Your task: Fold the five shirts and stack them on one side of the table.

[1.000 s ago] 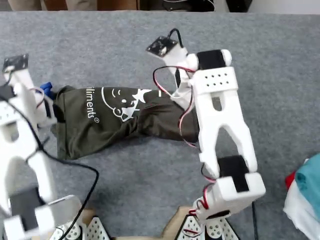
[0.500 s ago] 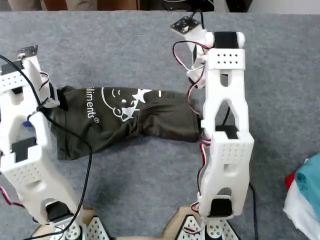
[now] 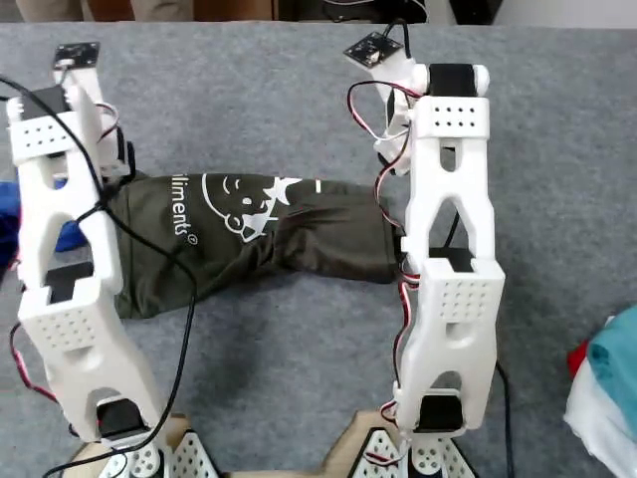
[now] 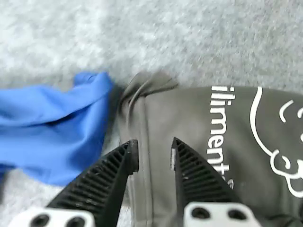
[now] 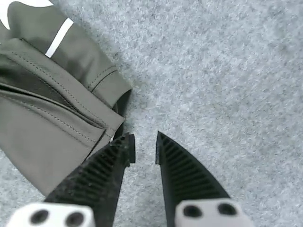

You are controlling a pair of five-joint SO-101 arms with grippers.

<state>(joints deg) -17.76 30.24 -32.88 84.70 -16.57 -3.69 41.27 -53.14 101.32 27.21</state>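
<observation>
Your olive shirt [image 3: 249, 234] lies crumpled mid-table on grey felt [image 3: 249, 90]. The left gripper [image 4: 154, 153] hangs over its hem beside a blue shirt [image 4: 47, 137], fingers slightly spread; the right gripper [image 5: 145, 142], narrowly parted, sits just off the other end. More clothes [image 3: 609, 388] heap at the felt's right edge

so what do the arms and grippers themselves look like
The left arm and right arm are white plastic with hole grids and black motors at the joints; red, white and black wires run along them. The left gripper and right gripper have black ridged, pointed fingers on white mounts.
</observation>
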